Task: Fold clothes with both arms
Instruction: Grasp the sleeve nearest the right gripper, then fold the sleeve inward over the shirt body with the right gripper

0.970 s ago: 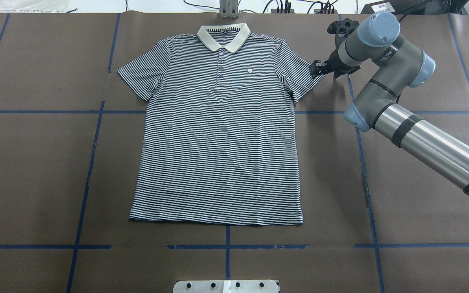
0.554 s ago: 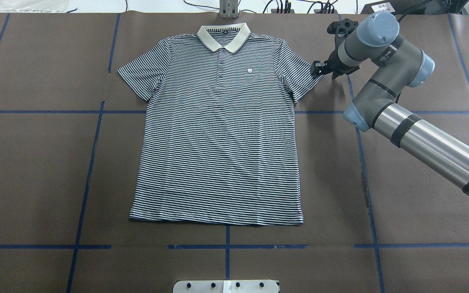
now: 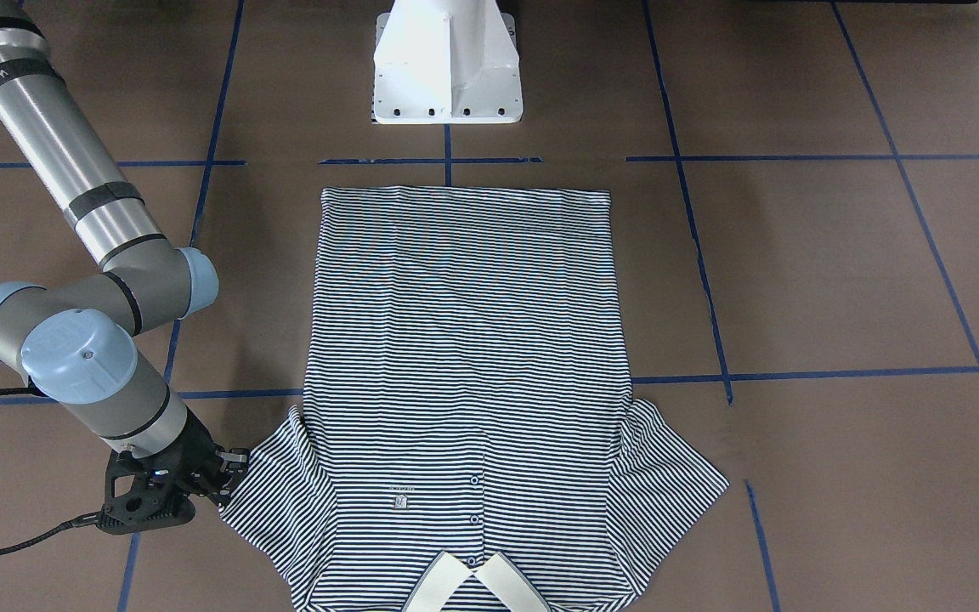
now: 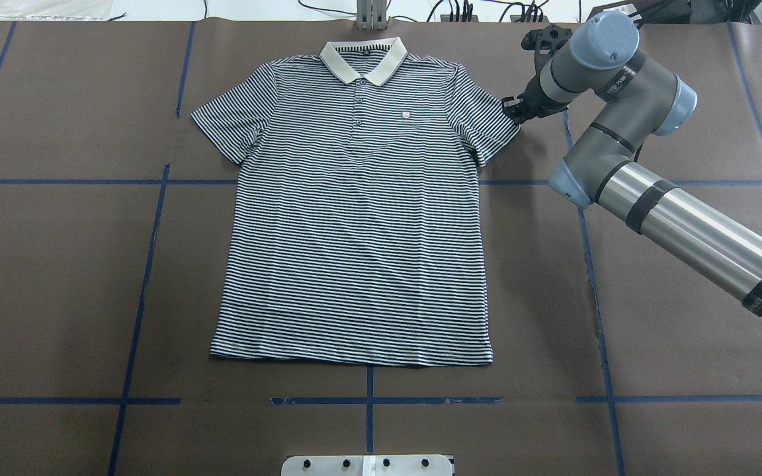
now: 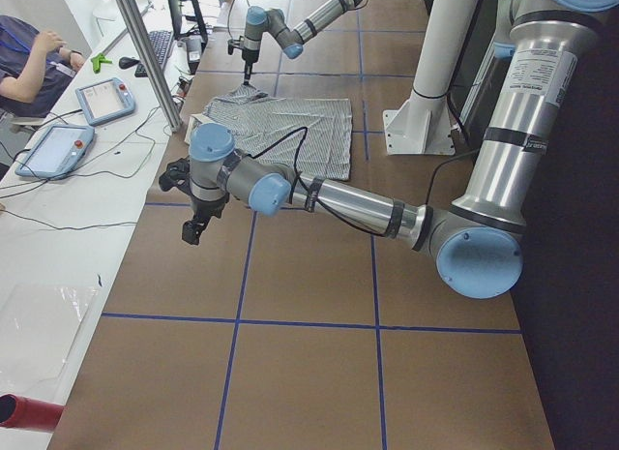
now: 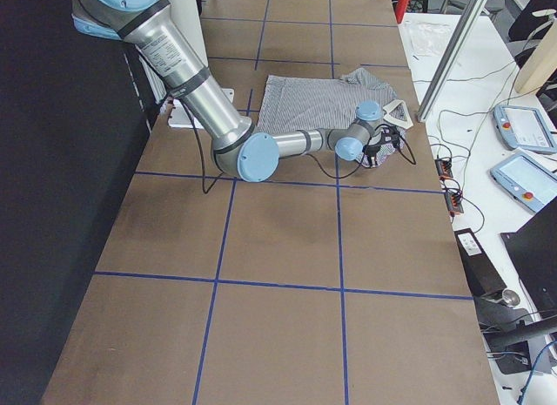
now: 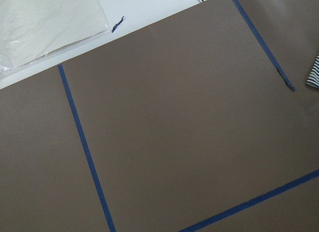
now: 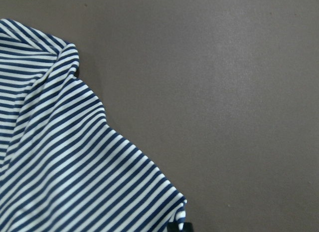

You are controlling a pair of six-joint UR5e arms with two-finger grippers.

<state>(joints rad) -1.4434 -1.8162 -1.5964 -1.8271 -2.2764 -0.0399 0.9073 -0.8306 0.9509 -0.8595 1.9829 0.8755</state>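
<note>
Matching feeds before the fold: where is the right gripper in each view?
Front-facing: right gripper lower left, at the shirt's edge.
Overhead: gripper upper right.
Exterior left: gripper far, top centre.
Exterior right: gripper right of centre.
Left wrist: not in it.
Right wrist: a dark bit, probably one of its fingers, bottom edge.
Shared landmark: the striped sleeve beside it.

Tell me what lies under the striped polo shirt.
The polo shirt lies flat on the brown table cover. A blue tape line reaches it on both sides; the stretch between is covered, as is anything else beneath.
</note>
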